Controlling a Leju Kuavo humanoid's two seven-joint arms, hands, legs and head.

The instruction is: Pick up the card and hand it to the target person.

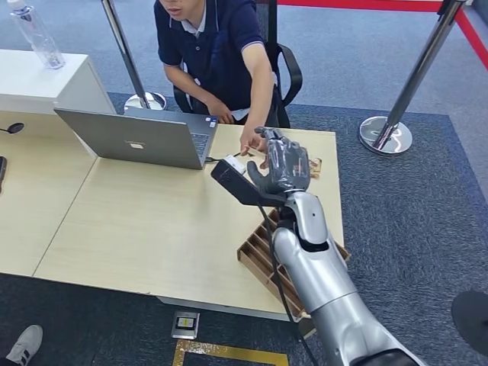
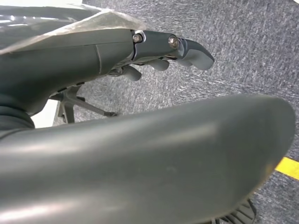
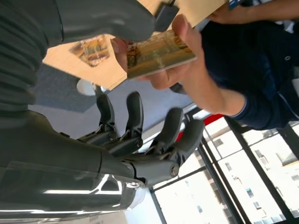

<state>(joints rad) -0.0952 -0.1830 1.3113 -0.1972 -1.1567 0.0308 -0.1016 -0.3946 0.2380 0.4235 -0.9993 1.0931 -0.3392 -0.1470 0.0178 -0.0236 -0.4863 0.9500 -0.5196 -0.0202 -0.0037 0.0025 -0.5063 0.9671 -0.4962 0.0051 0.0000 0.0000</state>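
Nearest, the wooden divider tray (image 1: pixel 261 255) sits at the surface (image 1: pixel 144 229) edge under the forearm; can't tell what's in its slots. The right robot hand (image 3: pixel 141 140) has its fingers apart and holds nothing, since the person's hand (image 3: pixel 169 56) grips the card (image 3: pixel 159 53) just beside its thumb. I'd keep it open and steady. Left robot hand (image 2: pixel 169 49) hangs by the floor, grip unclear.

The right hand (image 1: pixel 286 162) partly hides the card from the head view; the compartment tray (image 1: pixel 257 254) is partly covered by the forearm.
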